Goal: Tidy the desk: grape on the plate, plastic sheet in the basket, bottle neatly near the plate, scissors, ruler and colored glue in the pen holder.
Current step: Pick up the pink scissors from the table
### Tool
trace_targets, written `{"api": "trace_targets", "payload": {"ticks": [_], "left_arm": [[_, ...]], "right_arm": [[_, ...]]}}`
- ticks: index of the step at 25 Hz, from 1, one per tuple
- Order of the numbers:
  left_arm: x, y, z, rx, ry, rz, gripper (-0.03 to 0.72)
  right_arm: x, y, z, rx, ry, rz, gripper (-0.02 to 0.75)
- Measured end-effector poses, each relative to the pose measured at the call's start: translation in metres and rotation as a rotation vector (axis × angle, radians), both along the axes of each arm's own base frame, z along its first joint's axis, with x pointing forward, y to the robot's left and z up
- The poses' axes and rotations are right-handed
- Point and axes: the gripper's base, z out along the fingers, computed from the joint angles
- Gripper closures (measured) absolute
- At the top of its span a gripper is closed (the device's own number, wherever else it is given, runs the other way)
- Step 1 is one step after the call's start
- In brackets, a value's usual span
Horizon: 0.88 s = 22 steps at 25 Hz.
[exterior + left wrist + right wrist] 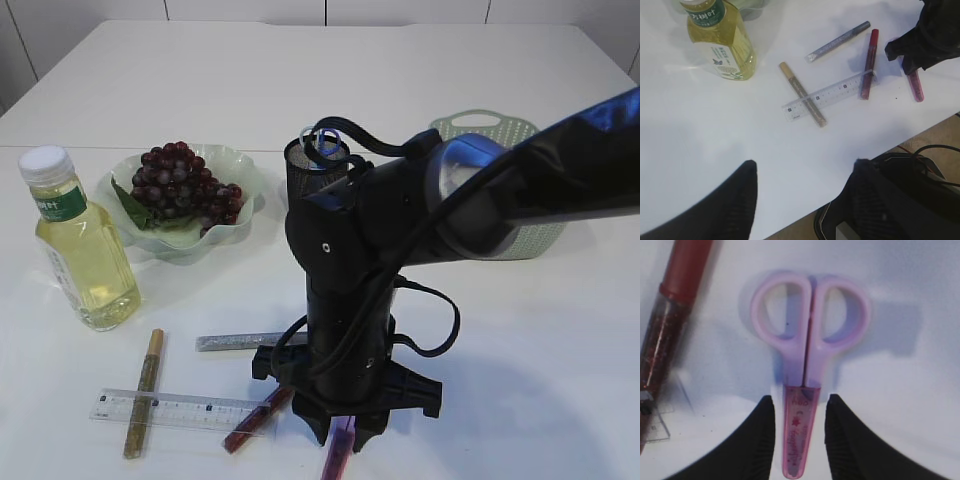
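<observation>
While right jaws straddle one scissors [805,390], ungripped, left open; three glue sticks [802,94].

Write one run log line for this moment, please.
right gripper: open, jaws astride scissors blade on table | left gripper: open, empty | grapes: on plate | ruler, glue sticks: on table

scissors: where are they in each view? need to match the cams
Exterior view: scissors at bottom centre, mostly hidden under the right gripper.
Left wrist view: only the pink blade cover shows, far right, below the dark gripper.
Right wrist view: scissors fill the centre, blade cover between the fingers.
Shared landmark: red glitter glue beside them.
</observation>
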Motion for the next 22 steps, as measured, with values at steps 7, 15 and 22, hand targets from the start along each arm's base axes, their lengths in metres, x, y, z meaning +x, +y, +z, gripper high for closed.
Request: {"api": "trace_targets", "payload": {"ticks": [7, 15, 22], "left_arm": [[0.0, 0.0, 0.0, 0.0, 0.0, 0.0, 0.253], [0.0, 0.0, 0.0, 0.0, 0.0, 0.0, 0.253], [0.0, 0.0, 0.0, 0.0, 0.0, 0.0, 0.253]], "right_arm": [[0.0, 0.001, -0.007, -0.009, 0.019, -0.005, 0.459], [0.0, 0.001, -0.013, -0.019, 0.029, -0.006, 0.459], [0.0, 0.002, -0.013, -0.009, 0.025, -0.01, 0.459]]}}
